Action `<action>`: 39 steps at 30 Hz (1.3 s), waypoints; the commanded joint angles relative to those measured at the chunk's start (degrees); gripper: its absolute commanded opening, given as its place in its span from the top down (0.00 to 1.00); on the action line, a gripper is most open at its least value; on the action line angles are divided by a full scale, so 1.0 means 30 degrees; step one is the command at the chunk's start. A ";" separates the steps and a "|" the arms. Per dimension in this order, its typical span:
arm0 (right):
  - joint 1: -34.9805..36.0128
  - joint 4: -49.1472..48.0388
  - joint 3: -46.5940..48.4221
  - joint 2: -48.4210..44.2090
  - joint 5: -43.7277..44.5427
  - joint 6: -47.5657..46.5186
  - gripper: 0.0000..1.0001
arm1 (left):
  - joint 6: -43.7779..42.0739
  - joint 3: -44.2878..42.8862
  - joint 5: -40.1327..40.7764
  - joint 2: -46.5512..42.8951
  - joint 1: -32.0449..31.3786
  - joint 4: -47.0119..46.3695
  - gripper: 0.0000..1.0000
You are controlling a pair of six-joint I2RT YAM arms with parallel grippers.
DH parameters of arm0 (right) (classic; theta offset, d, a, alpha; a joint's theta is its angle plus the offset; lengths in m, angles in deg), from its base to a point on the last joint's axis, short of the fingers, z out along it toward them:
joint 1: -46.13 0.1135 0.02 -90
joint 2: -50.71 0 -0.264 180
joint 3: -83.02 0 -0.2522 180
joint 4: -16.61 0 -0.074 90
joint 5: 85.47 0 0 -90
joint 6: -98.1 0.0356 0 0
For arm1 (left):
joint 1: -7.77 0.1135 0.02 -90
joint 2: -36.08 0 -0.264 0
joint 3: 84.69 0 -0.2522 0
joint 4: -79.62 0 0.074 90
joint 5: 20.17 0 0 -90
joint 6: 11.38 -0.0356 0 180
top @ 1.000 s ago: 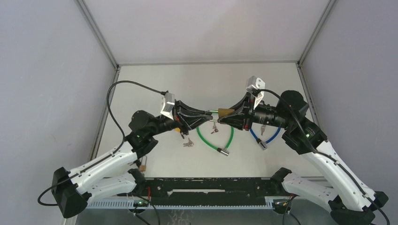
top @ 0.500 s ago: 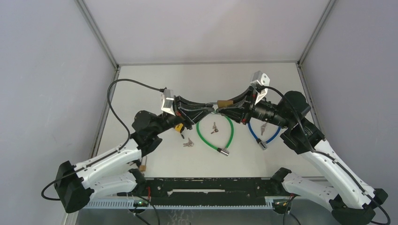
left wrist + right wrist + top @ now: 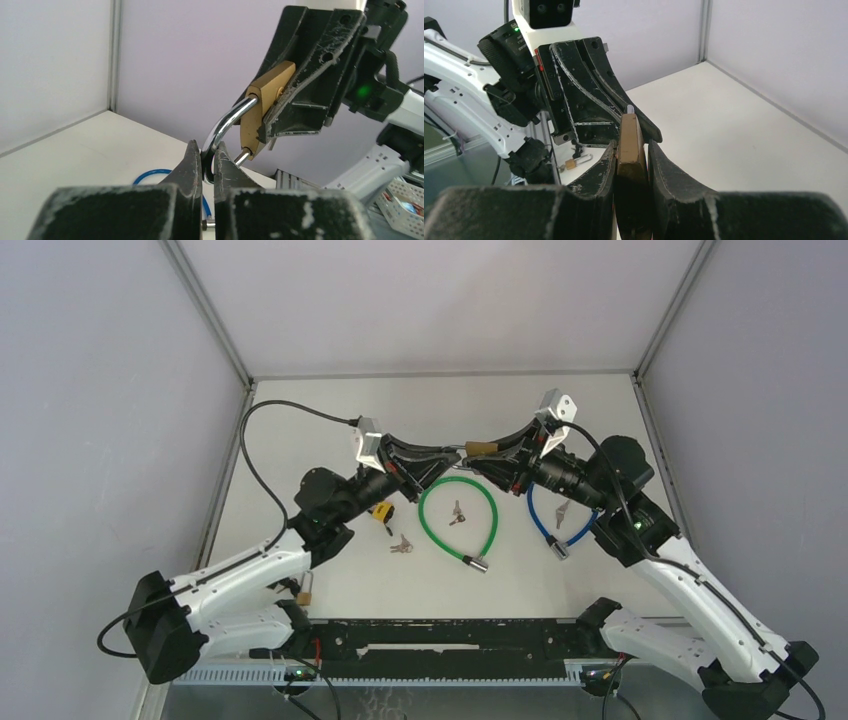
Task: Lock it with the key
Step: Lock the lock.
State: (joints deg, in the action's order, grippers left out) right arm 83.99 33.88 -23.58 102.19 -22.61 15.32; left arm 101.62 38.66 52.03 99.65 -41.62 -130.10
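No text, brand or number can be read anywhere. The padlock (image 3: 267, 95) shows only plain brass faces, and any marking on the keys (image 3: 401, 545) lying on the surface (image 3: 330, 420) is too small to tell.

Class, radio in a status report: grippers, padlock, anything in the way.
Left gripper shut on shackle. Right gripper clamps padlock body, airborne. Keys lie below, ungripped. No obstruction seen.

Padlock (image 3: 260, 102) between left fingers (image 3: 192, 167) and right fingers (image 3: 665, 172)
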 commanded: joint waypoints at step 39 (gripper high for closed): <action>-0.4860 -0.6556 0.0315 0.3051 -0.8142 0.0907 1.00 | -0.3294 -0.6237 -1.3908 0.1378 -0.4454 0.6095 1.00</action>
State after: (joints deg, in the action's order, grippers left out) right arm 68.15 19.39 -23.56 106.04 -50.52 17.27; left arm 88.16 22.72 44.75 101.71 -41.97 -108.81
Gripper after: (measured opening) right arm 0.287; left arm 0.030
